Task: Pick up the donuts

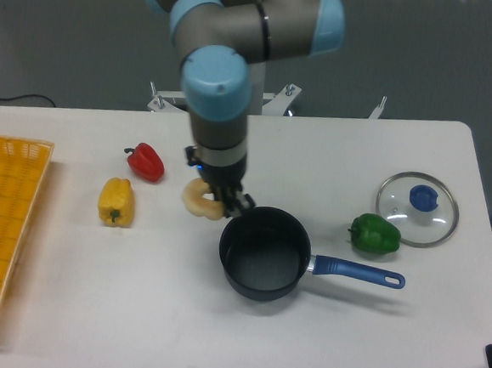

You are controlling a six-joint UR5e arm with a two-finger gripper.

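The donuts (200,199), a single pale cream-tan ring, hangs in the gripper (220,201), whose fingers are closed on the ring's right side, just left of the dark saucepan (262,252). The ring sits tilted in the grasp, and whether it is clear of the white table (135,295) cannot be told from this view. The arm's wrist, grey with a light blue cap, stands nearly upright above the ring. The saucepan has a blue handle pointing right, and nothing shows inside it. To the left of the ring lie a red pepper (147,162) and, lower and farther left, a yellow bell pepper (116,201), the two apart from each other and from the ring. A green bell pepper (375,233) rests to the right of the saucepan, touching or almost touching the rim of a glass lid (417,208) with a blue knob. An orange mesh basket (0,224) occupies the table's left edge.
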